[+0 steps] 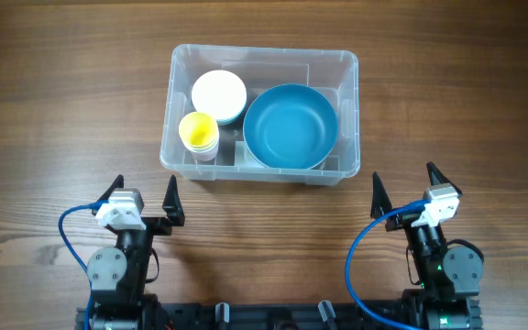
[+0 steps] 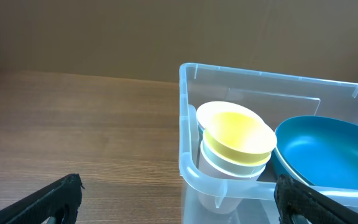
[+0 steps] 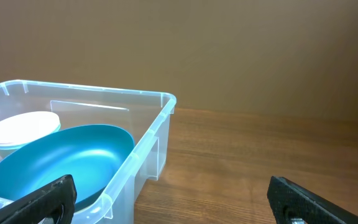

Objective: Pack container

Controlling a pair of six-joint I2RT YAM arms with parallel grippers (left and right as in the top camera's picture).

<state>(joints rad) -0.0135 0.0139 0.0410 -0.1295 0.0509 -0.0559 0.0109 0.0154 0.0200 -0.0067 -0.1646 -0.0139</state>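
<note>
Your container (image 1: pixel 351 110) sits on the wooden tabletop (image 1: pixel 62 110), at the middle of the far side and square to the arms, with its long side facing you. A large blue bowl (image 1: pixel 290 126) fills its right half, mouth up. From the right wrist camera the bowl looks tipped, with its rim higher toward the right wall, but the clear plastic makes that hard to confirm.

In the left half, a white bowl (image 1: pixel 219 94) lies toward the back. A yellow cup (image 1: pixel 197 130) stands just in front of it, close to the near-left corner. Your left wrist camera shows the yellow cup nested inside a white cup (image 2: pixel 222 168), with the white rim showing just below the yellow one.

Your left tool (image 1: pixel 145 183) is spread wide and grips nothing. It sits well above the tabletop, on the near side of the container's left corner, and does not touch the container. Your right tool (image 1: pixel 403 174) is also spread wide and empty. It is on the near side of the container's right corner, a little outside it, and clear of the wall.

Each wrist camera shows its two dark fingertips at the bottom corners of the frame, with the container's near rim between them.
</note>
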